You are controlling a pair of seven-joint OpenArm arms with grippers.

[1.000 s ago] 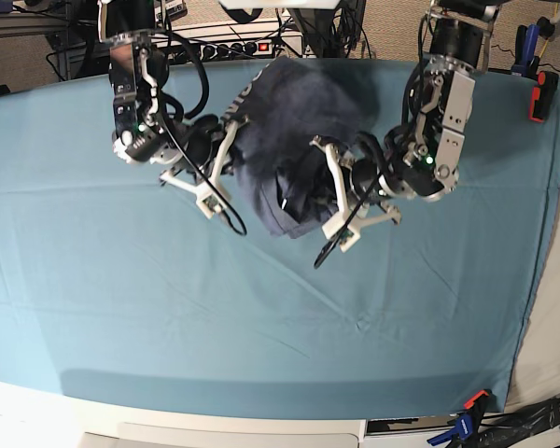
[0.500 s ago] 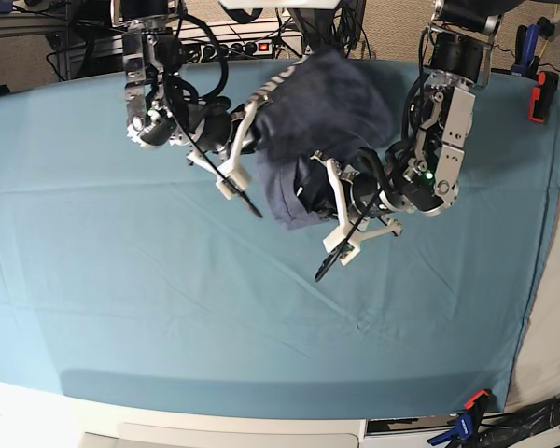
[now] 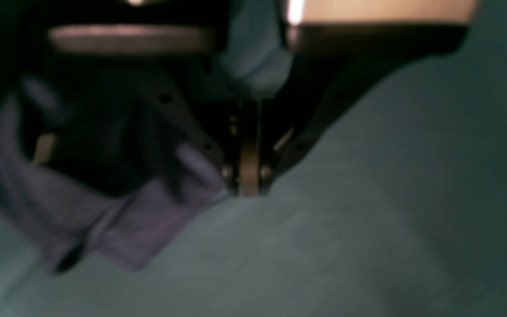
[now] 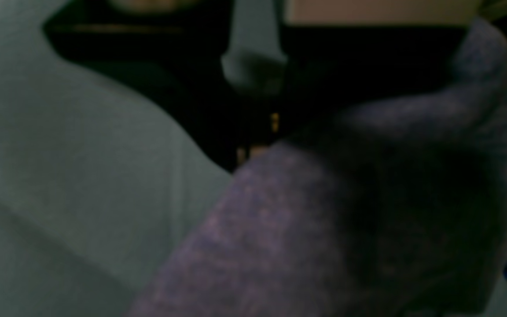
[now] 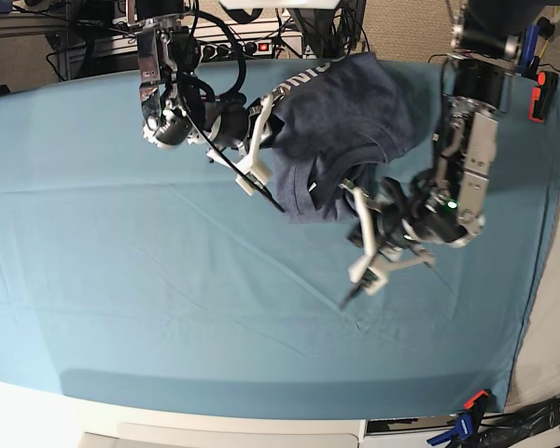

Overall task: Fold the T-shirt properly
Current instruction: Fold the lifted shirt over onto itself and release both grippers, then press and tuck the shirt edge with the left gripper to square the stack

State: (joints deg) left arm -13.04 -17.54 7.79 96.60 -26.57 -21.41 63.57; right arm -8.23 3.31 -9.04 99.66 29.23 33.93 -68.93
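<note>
Near table cloth (image 5: 168,327) lies open — T-shirt (image 5: 341,121) crowds the far edge.

the t-shirt (image 5: 341,126) hangs bunched above the far middle of the table cloth (image 5: 168,299), between the two arms. the right gripper (image 5: 261,154) is at its left edge, the left gripper (image 5: 359,201) at its near right.

robotics lab, power strip (image 5: 226,47), clamped tablecloth (image 5: 121,308)

base: high, looking down | wrists: close, along jaws | shared: T-shirt (image 5: 341,112), table cloth (image 5: 168,308)
</note>
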